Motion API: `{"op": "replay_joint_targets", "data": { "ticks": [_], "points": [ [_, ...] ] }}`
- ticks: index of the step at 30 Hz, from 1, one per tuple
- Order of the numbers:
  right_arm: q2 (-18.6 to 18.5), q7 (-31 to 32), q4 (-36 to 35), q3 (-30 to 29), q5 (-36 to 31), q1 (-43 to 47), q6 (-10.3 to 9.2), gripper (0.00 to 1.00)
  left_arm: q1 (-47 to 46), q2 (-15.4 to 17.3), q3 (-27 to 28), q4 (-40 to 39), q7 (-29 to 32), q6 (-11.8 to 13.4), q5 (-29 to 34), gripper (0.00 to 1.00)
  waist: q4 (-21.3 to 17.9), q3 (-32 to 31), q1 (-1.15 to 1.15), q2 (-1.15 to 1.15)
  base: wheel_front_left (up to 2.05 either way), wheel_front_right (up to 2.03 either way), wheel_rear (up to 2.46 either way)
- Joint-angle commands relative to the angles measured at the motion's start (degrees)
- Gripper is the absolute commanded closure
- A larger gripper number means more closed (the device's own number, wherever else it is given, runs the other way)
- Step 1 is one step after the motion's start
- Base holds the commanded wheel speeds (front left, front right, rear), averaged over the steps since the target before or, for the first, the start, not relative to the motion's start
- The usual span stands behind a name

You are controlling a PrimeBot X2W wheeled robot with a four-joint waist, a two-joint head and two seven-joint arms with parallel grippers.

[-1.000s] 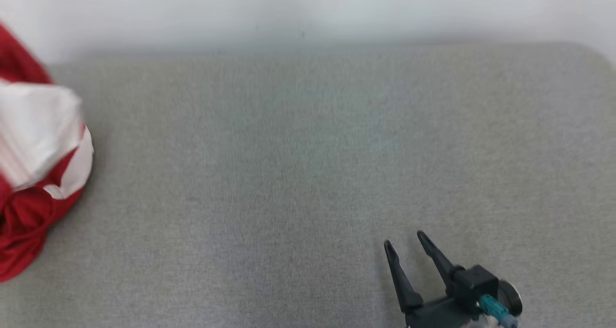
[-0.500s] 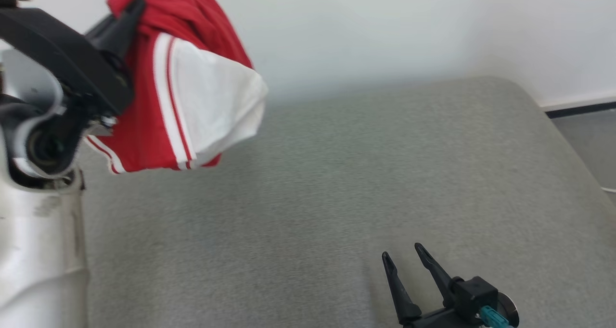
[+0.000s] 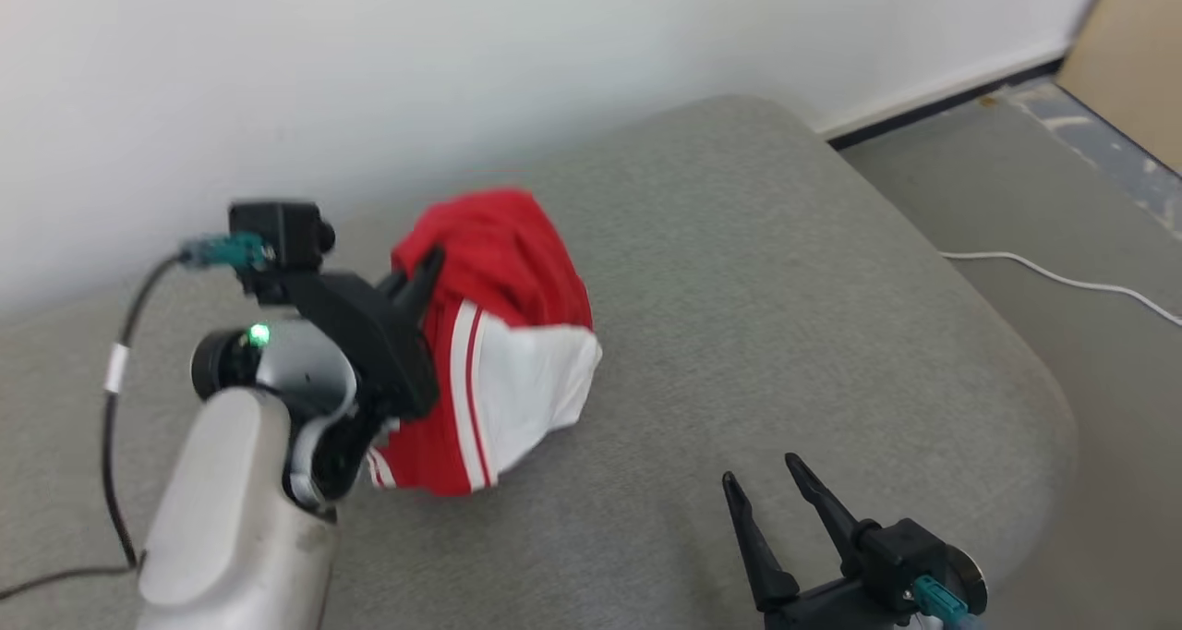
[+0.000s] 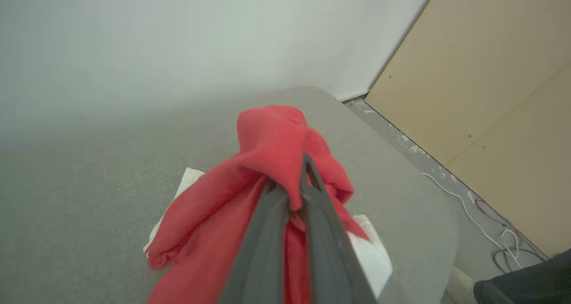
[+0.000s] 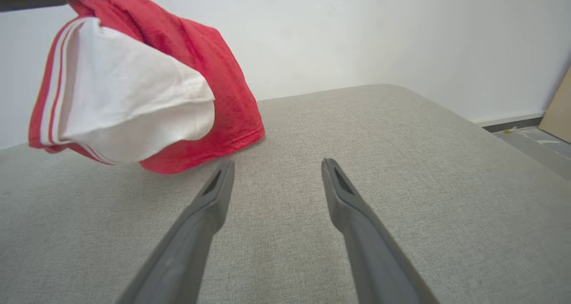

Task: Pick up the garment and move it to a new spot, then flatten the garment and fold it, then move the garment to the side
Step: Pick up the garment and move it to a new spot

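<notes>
I am looking over a grey fabric-covered worktop with a rounded corner that is sitting against a plain white wall, while a dark skirting strip is edging a grey floor where a white cable is lying near a tan wooden panel.

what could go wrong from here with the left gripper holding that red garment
The left gripper seems to pinch only a small fold near the top of the garment, so the cloth might slip out mid-carry. It hangs bunched, white panel doubled over; set down like this on the surface, it would likely land crumpled and need more flattening.
</notes>
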Motion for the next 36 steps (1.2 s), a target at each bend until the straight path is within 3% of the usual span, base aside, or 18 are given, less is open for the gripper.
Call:
{"op": "replay_joint_targets", "data": {
  "ticks": [1,4,5,6,7,14,15,22,28,36],
  "points": [
    [0.0,0.1,-0.3,0.3,0.2,-0.8,-0.12,0.00,1.3,0.9,-0.7,1.5,-1.2,0.2,2.0,1.00,-5.1,1.8,0.00,0.00,0.00,0.00,0.00],
    [0.0,0.1,-0.7,-0.4,0.1,-0.7,-0.12,0.00,2.8,0.3,-2.7,7.1,-4.5,1.3,5.0,1.00,-5.8,2.2,0.00,0.00,0.00,0.00,0.00],
    [0.0,0.1,-0.8,-0.6,0.1,-0.6,-0.12,0.00,3.1,0.3,-3.2,8.6,-5.7,1.6,5.6,0.69,-5.7,2.3,0.00,0.00,0.00,0.00,0.00],
    [0.0,0.1,-0.9,-0.8,-0.1,-0.4,-0.12,0.00,3.3,0.3,-3.5,10.0,-7.0,1.9,6.4,0.03,-5.7,2.3,0.00,0.00,0.00,0.00,0.00],
    [0.0,0.1,-0.9,-1.0,-0.4,-0.2,-0.12,0.00,3.6,0.3,-3.9,11.4,-8.3,2.0,7.1,0.00,-5.5,2.3,0.00,0.00,0.00,0.00,0.00],
    [0.0,0.9,-1.5,-3.9,-2.3,0.6,-0.12,0.00,5.7,0.6,-4.6,15.0,-21.6,2.8,9.9,0.00,-0.6,0.9,0.00,0.00,0.00,0.00,0.00],
    [0.0,0.9,-2.0,-5.5,-3.2,0.5,-0.12,0.00,7.2,0.3,-4.3,14.7,-25.4,2.1,9.0,0.00,1.7,0.0,0.00,0.00,0.00,0.00,0.00],
    [0.0,1.8,-4.5,-11.4,-5.1,1.1,-0.12,0.00,13.5,2.3,-2.6,11.7,-36.9,0.5,8.6,0.00,9.8,-3.2,0.00,0.00,0.00,0.00,0.00],
    [0.0,2.6,-6.2,-15.5,-6.1,2.8,-0.12,0.00,21.0,4.7,-1.0,6.9,-39.6,0.3,9.9,0.00,15.0,-5.6,0.00,0.00,0.00,0.00,0.00],
    [-0.6,2.4,-6.5,-16.4,-4.9,5.1,-0.12,0.00,31.9,5.0,3.5,-2.7,-39.7,2.2,11.8,0.00,17.8,-6.8,0.00,0.00,0.00,0.00,0.00]
  ]
}}
